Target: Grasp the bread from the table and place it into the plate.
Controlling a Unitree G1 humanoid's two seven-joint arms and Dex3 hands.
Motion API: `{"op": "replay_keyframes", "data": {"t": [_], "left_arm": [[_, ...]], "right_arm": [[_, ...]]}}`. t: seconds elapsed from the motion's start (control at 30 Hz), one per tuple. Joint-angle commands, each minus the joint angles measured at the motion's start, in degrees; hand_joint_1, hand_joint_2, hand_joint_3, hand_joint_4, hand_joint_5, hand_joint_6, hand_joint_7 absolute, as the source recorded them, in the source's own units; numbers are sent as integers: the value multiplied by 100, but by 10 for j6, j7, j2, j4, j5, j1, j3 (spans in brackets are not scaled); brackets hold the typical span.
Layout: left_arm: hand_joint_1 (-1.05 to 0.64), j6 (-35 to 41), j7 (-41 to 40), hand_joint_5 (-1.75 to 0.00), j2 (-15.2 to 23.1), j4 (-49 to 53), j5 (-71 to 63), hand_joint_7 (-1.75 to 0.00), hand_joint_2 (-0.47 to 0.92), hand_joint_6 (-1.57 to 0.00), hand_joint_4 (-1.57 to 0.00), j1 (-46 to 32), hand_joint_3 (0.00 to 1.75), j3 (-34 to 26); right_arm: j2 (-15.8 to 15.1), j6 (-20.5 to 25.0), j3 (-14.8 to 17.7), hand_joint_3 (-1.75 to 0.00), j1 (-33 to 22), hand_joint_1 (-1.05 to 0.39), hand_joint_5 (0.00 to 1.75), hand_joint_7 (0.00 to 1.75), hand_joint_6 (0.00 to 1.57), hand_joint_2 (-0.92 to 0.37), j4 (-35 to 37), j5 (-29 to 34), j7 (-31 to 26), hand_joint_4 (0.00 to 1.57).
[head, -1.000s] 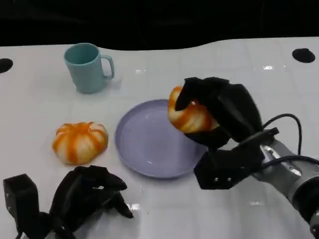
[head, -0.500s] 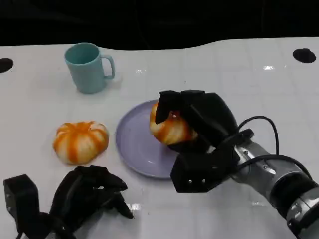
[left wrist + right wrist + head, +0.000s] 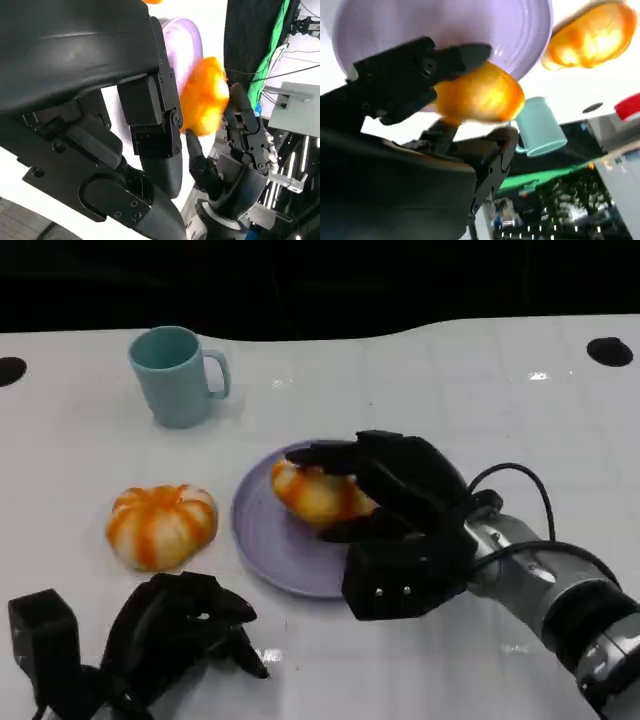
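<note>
The right hand [image 3: 385, 502] releases an orange bread roll [image 3: 312, 493] over the lavender plate [image 3: 268, 530], its fingers opening above and below the roll; whether the roll touches the plate cannot be told. A second bread roll [image 3: 160, 525] with orange and white stripes lies on the white surface [image 3: 480, 380] just left of the plate. A teal mug [image 3: 176, 375] stands behind it. The left hand [image 3: 170, 635] rests clenched near the front edge, holding nothing

right hand [image 3: 395, 502] reaching forward, fingers opening around load; left hand [image 3: 165, 635] low, fingers curled.
</note>
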State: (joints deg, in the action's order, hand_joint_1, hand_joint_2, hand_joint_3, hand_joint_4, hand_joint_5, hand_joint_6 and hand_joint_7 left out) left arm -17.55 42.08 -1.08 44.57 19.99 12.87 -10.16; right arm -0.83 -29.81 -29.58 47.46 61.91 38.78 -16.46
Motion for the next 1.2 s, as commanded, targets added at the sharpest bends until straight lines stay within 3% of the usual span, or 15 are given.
{"op": "replay_keyframes", "data": {"t": [0.03,0.2,0.4,0.67,0.8,0.9,0.97,1.0,1.07,1.13,1.2], "left_arm": [[-105,0,-5,-60,5,-2,0,-21,72,-157,-157,-1,0,-2],[-105,-5,-4,-60,5,0,-1,-20,72,-157,-157,-1,0,-2],[-105,-1,-4,-59,5,-2,1,-20,72,-157,-157,-2,0,-2],[-105,0,-5,-59,5,0,1,-20,72,-157,-157,0,0,-3],[-105,-1,0,-59,4,2,4,-20,72,-157,-157,0,0,-4],[-105,-4,-4,-59,4,2,0,-20,72,-157,-157,1,0,-2],[-105,-4,-6,-60,4,2,-2,-20,72,-157,-157,1,0,-1],[-105,-4,-5,-60,4,2,-2,-20,72,-157,-157,1,0,-1],[-105,-4,-3,-60,5,3,-1,-21,72,-157,-157,2,0,-1],[-105,-2,-2,-60,5,4,0,-20,72,-157,-157,3,0,-2],[-105,2,-2,-60,5,4,1,-20,72,-157,-157,3,0,-2]], "right_arm": [[-11,20,13,-21,-4,-76,22,0,16,-92,-26,-24,44,1],[-26,32,16,-24,-20,-83,15,0,11,-92,-70,-32,83,0],[-46,36,27,-22,-60,-80,19,1,13,-92,-141,-44,112,3],[-70,-10,44,-2,-119,-49,34,7,32,-90,-194,-45,50,18],[-84,-55,52,0,-141,-31,52,15,53,-88,-204,-30,-17,33],[-98,-73,53,-1,-153,-23,86,28,66,-88,-214,-11,-59,38],[-109,-85,54,-3,-163,-19,99,45,68,-87,-223,-3,-82,43],[-112,-89,55,-13,-168,-16,105,60,67,-83,-227,-1,-90,48],[-122,-107,62,-80,-182,-10,117,85,66,-49,-238,-3,-105,59],[-134,-119,67,-104,-195,-5,126,95,70,-38,-250,-1,-116,69],[-144,-134,73,-109,-206,-4,135,101,73,-37,-260,3,-129,73]]}}
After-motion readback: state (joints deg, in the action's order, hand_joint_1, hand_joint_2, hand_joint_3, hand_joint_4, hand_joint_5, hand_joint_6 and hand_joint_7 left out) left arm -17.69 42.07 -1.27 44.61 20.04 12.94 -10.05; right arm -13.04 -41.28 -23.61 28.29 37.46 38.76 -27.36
